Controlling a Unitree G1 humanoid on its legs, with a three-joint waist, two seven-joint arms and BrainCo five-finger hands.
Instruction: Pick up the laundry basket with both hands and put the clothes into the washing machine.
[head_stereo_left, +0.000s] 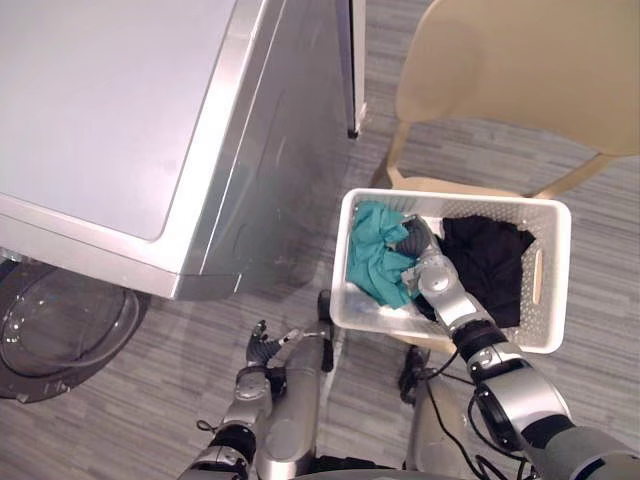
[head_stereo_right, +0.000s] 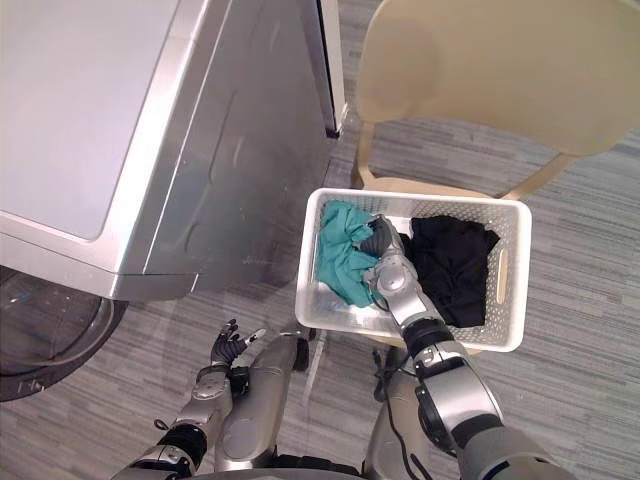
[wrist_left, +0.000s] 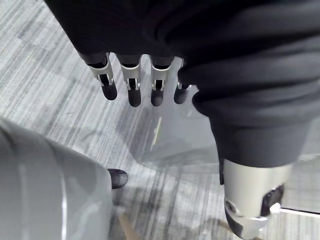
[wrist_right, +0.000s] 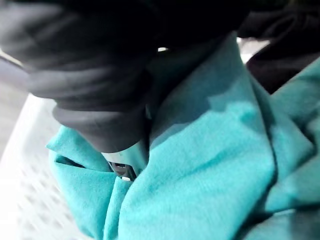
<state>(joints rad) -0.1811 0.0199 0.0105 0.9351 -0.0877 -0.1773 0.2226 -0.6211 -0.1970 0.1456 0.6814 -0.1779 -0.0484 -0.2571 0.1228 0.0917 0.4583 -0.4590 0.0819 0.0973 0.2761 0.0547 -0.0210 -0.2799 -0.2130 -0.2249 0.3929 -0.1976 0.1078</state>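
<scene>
We judge the task barely begun. At far left the washer (head_stereo_left: 120, 120) stands with its round door (head_stereo_left: 60, 330) open. Our left hand (head_stereo_left: 266, 352) hangs low over the floor, fingers relaxed and spread, holding nothing, well apart from the basket (head_stereo_left: 555, 270). The basket rests on the chair (head_stereo_left: 520, 60), gripped by neither hand, with the teal cloth (head_stereo_left: 375, 260) on its left side and the black cloth (head_stereo_left: 490, 255) on its right. Our right hand (head_stereo_left: 417, 240) is down inside, pressed onto the teal cloth between the two; whether it has closed on it we cannot tell. Lifting, carrying and loading all remain.
</scene>
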